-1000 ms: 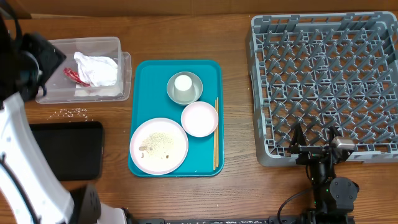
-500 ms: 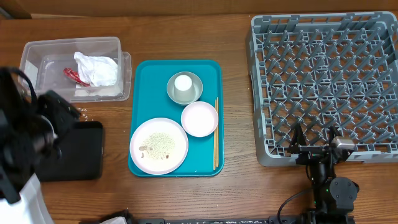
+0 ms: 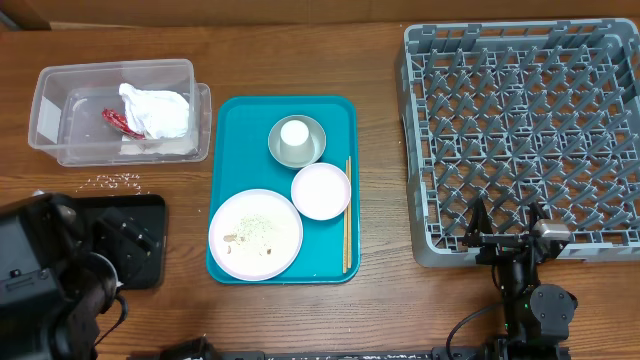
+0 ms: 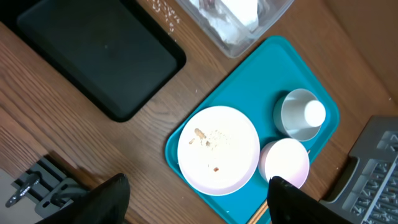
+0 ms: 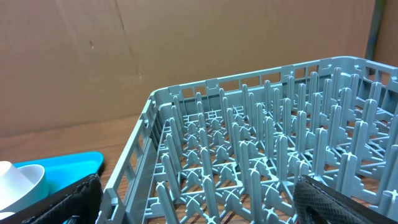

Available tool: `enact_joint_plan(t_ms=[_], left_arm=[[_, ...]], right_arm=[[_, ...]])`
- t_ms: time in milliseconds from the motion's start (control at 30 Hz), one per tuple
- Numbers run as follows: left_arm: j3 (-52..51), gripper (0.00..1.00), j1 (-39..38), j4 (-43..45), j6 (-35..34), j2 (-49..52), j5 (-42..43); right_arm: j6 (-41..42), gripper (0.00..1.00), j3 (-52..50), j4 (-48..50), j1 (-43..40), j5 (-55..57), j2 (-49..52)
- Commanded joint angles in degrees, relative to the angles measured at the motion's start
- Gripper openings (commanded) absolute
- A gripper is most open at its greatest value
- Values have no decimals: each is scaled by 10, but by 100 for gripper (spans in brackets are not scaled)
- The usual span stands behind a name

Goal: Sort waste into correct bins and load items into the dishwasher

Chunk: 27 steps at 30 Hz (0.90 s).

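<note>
The clear tub holds the crumpled napkin and the red wrapper. Loose rice grains lie on the wood between the tub and the black tray. On the teal tray are the large plate with scraps, the smaller dish, the grey bowl with the white cup inside, and the chopsticks. My left gripper hangs open and empty high above the black tray. My right gripper is open at the near edge of the dish rack.
My left arm covers the near-left corner and part of the black tray. The dish rack fills the right side with nothing in it. The right arm's base sits in front of it.
My left arm has swung from the tub at the far left down to the near-left corner, its jaws a little wider. The right arm has not moved.
</note>
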Motion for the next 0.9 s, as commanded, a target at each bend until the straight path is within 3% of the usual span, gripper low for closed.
enact_joint_plan(t_ms=[0,100,233,367,867], left_arm=[[-37,77,-1,12,15,-2,31],[-68,80,-1,35,49,-2,82],[-115,82,-1,90,168,-2,216],[-151,86,-1,116,239,-2,305],[-200,87,-23,132,250,-2,236]], right_arm=[[-2,100,-6,3,1,3,-5],[-2,100,-6,3,1,3,-5],[-2,100,-6,3,1,3,-5],[-2,100,-6,3,1,3,-5],[-2,100,-6,3,1,3,-5]])
